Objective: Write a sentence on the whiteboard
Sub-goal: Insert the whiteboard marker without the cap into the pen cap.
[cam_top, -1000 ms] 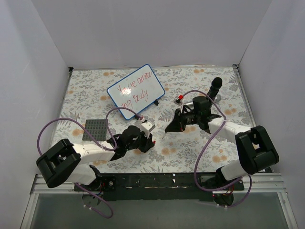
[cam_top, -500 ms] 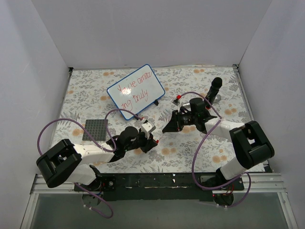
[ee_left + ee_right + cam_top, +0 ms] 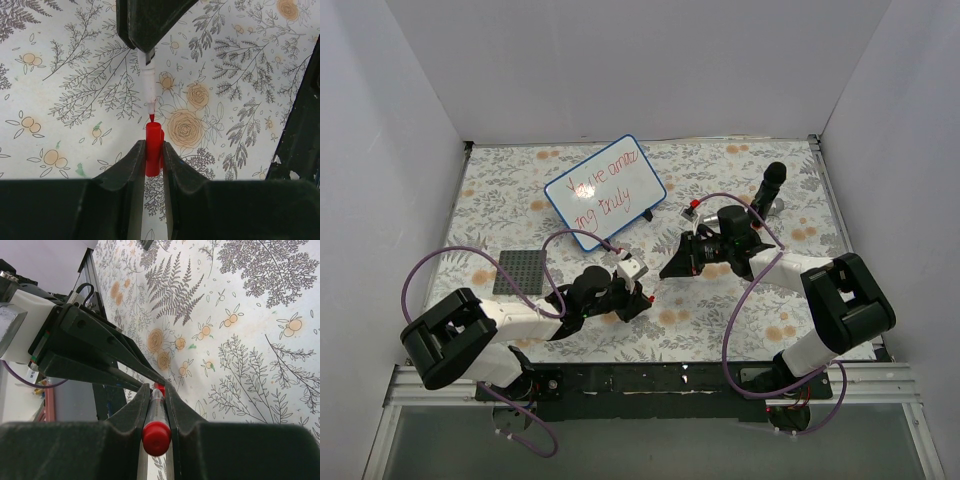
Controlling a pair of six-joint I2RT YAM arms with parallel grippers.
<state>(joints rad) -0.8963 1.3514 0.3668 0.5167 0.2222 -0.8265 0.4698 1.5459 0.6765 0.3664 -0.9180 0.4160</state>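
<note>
A table (image 3: 510, 190) covered in a pale floral print is seen from above, with two robot arms bolted at its near edge. Toward the far side, left of centre, the whiteboard (image 3: 640, 190), white with a blue rim, is set at a slant on the table, well apart from both grippers. The sentence (image 3: 603, 176) is written across it in red, in two slanted lines. A dark grey studded plate (image 3: 520, 271) is placed near the left arm, and a black upright cylinder (image 3: 772, 182) is stood toward the far right corner. Both arms are bent inward so that the grippers are brought tip to tip near the middle of the table. The fingers of the left gripper (image 3: 153, 147) are pinched on a small red cap (image 3: 153, 142), its open mouth pointed at the opposite gripper. The fingers of the right gripper (image 3: 156, 392) are clamped on the marker (image 3: 148, 85), a white barrel with a red plug at its back end. The marker's red tip is lined up with the cap's mouth and is shown just at its rim; whether it is inside cannot be told.
</note>
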